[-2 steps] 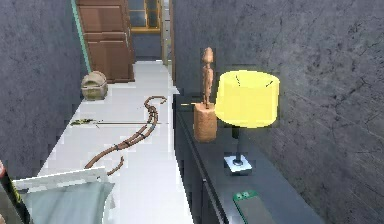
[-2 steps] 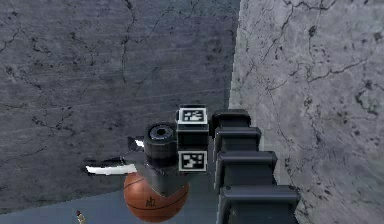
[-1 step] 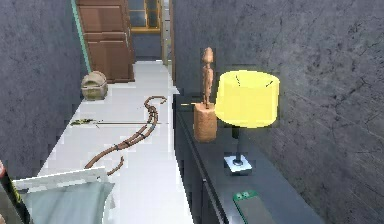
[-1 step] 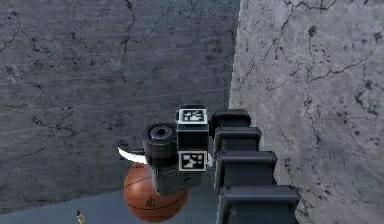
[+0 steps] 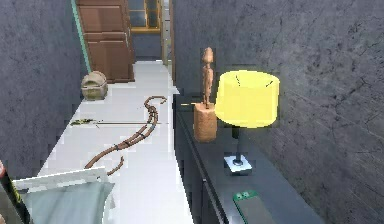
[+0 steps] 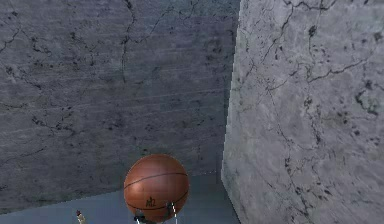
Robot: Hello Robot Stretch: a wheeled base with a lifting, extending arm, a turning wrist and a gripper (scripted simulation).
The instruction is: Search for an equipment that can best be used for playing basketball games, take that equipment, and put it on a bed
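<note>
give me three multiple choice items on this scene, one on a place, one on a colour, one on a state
1. Where does the yellow lamp stand?
A on the floor
B on the dark table beside the bed
C on a chair

2. What colour is the ball in the arm side view?
A white
B green
C orange-brown

3. How is the wooden figure posed?
A upright
B lying flat
C upside down

Answers:
1 B, its base rests on the dark tabletop.
2 C, its surface is orange-brown with dark seams.
3 A, it stands straight up on its block.
</note>
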